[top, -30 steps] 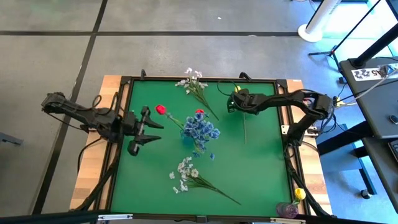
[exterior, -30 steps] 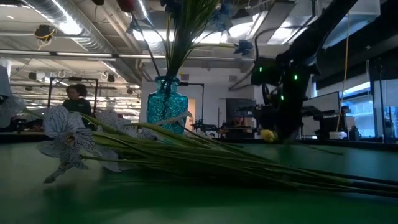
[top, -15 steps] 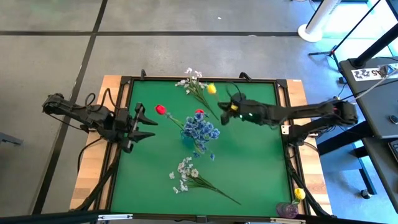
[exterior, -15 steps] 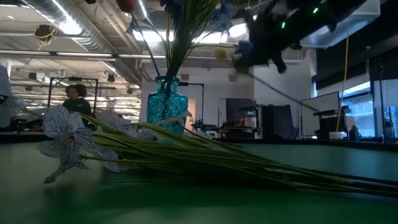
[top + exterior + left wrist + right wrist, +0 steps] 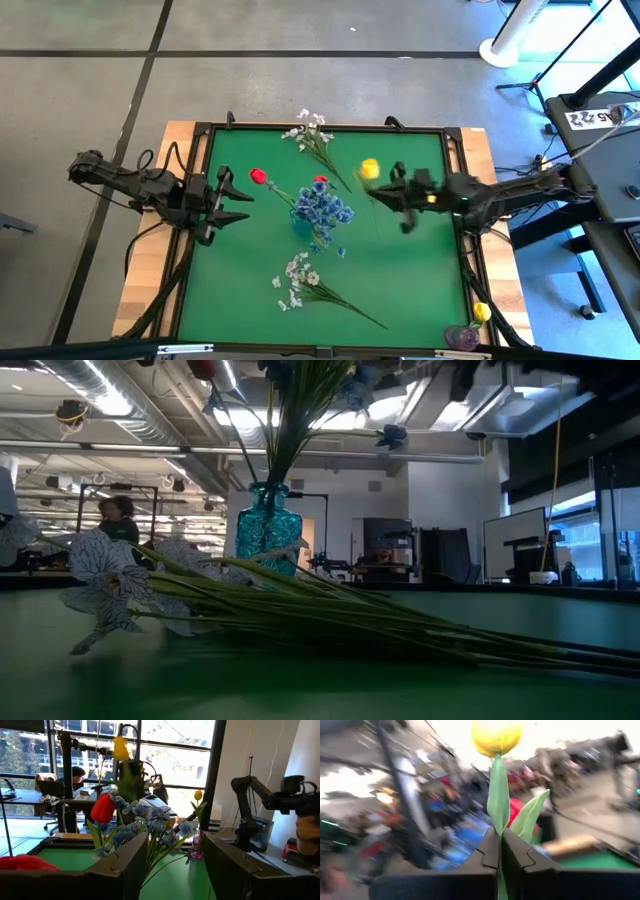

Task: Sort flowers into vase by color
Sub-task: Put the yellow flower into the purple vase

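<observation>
The blue vase (image 5: 302, 222) at mat centre holds blue sprays (image 5: 322, 208) and two red tulips (image 5: 321, 181); at its three o'clock the right gripper (image 5: 393, 190) pinches a yellow tulip (image 5: 370, 168), while the left gripper (image 5: 238, 200) waits spread at nine o'clock.

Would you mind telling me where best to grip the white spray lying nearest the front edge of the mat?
Probably the bare stems, not the white spray's blossom end. It lies flat on the mat, stems running diagonally clear of other flowers, so come straight down with the fingers across the stems. The left gripper is open.
</observation>
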